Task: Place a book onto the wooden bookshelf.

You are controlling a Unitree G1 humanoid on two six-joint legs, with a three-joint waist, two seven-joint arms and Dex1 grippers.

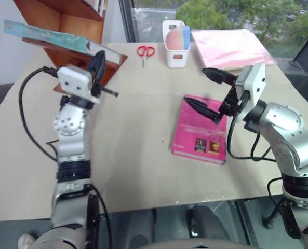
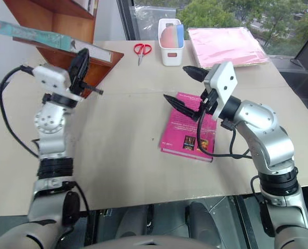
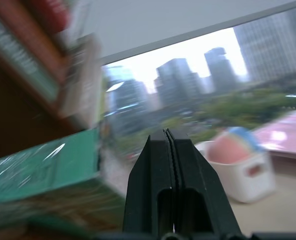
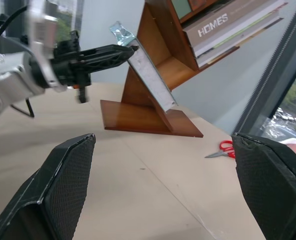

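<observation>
The teal book (image 1: pixel 50 35) lies tilted on a slanted board of the reddish-brown wooden bookshelf (image 1: pixel 76 23) at the table's far left; the right wrist view shows the book (image 4: pixel 148 75) edge-on. My left gripper (image 1: pixel 98 57) is shut with nothing between its fingers, its tips right by the book's lower end. In the left wrist view the shut fingers (image 3: pixel 166 165) rise beside the teal cover (image 3: pixel 38 170). Whether they touch the book I cannot tell. My right gripper (image 1: pixel 198 87) stands open above a magenta book, holding nothing.
A magenta-pink book (image 1: pixel 195 136) lies flat at centre right. Red scissors (image 1: pixel 145 52), a white container (image 1: pixel 175 54) with pink and blue items, and a pale pink folder (image 1: pixel 229 46) sit at the back. More books (image 4: pixel 227 25) rest higher in the shelf.
</observation>
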